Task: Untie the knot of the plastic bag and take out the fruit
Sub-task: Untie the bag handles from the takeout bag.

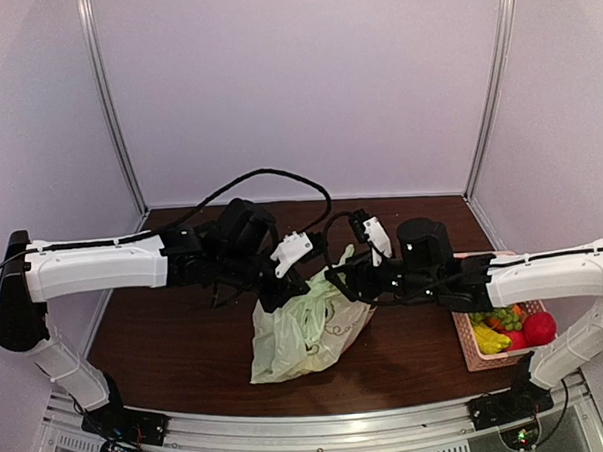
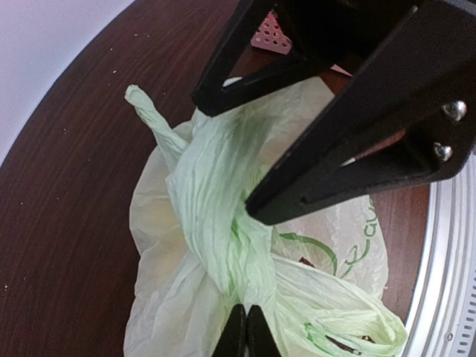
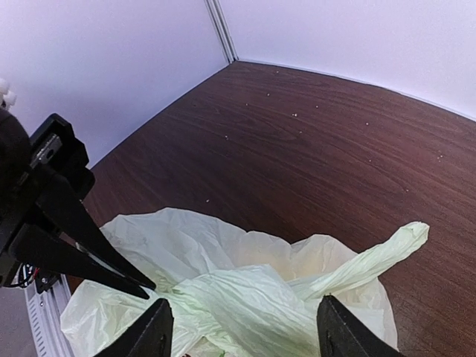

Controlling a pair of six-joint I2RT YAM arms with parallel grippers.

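I am keeping the left pincer with its jaws shut, against a twisted band of the bag. One black tip is touching the film, and the pincer is gripping the band. Just past that tip, where two bands are crossing, what I take for the knot is sitting, a soft bunched twist and not a hard lump. The right pincer is hovering opposite with its jaws wide apart over the same crumpled heap, and it is empty. The bag is lying on the table directly under and between both pincers. I am judging it to be almost weightless, limp and slippery. It is thin, pale green, crinkly film that will be sliding and stretching under a pull, and tearing if I yank it. I am therefore thinking of holding the band close beside the knot with one pincer. With the other I would be taking the loose end trailing beyond the left tips, then easing the two apart gently. No fruit is showing through the film, only a dark patch and some green print, so I cannot tell what is lying inside. Behind the right pincer, back along its arm and apart from the bag, a pink slatted basket is holding yellow, red and green toy pieces. Beyond both pincers the dark wood-grain table is running out to smooth pale walls.
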